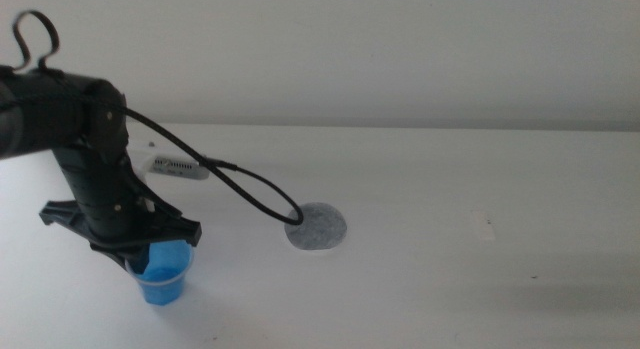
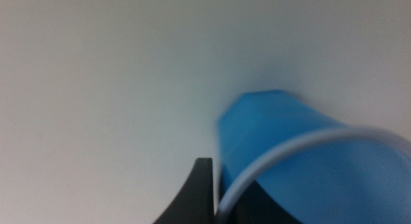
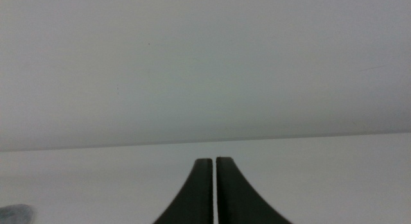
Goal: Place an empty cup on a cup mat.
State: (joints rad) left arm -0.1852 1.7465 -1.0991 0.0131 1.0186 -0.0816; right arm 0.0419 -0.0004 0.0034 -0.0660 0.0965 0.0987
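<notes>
The cup (image 1: 163, 273) stands upright on the white desk (image 1: 450, 239), well apart from the cup mat (image 1: 318, 226), which lies flat nearer the middle. My left pincer (image 1: 150, 247) pinches the cup's rim, one jaw inside. My right pincer (image 3: 214, 192) waits out of the middle view, pressed together on nothing.

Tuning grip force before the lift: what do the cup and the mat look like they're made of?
The cup looks like thin plastic: uniform bright blue, smooth, with a thin pale rolled rim in the left wrist view, so it may flex. The left gripper is at its rim. The mat looks like a matte, speckled grey disc with a pale edge, perhaps felt or stone-like; the pictures cannot settle which. The right gripper waits, jaws shut.
</notes>
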